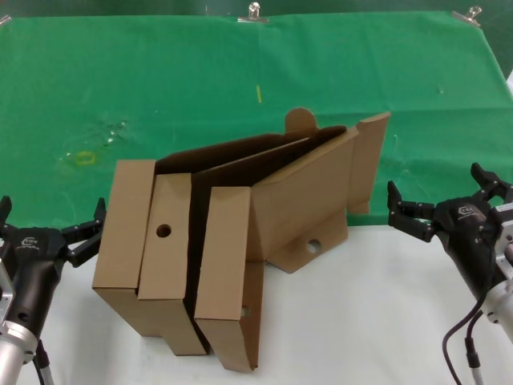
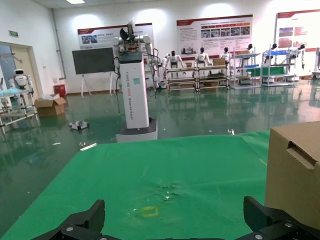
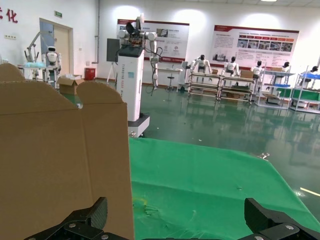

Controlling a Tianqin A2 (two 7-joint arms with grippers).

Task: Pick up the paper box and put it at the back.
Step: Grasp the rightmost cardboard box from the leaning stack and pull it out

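Observation:
The paper box (image 1: 309, 200) lies tilted in mid-table, where the white surface meets the green cloth. Its hinged lid is open, a side tuck flap (image 1: 370, 160) stands up, and a round finger hole (image 1: 313, 245) faces front. It is to the right of two other cardboard boxes (image 1: 172, 257), in a row with them. My left gripper (image 1: 50, 220) is open and empty, left of the boxes and apart from them. My right gripper (image 1: 437, 188) is open and empty, right of the flap. The flap fills one side of the right wrist view (image 3: 60, 160).
The green cloth (image 1: 240, 56) covers the back half of the table, held by clips (image 1: 254, 12) at the far edge. A yellow mark (image 1: 84, 158) lies on it at the left. The leftmost box shows in the left wrist view (image 2: 295, 170). The white table (image 1: 361, 321) runs along the front.

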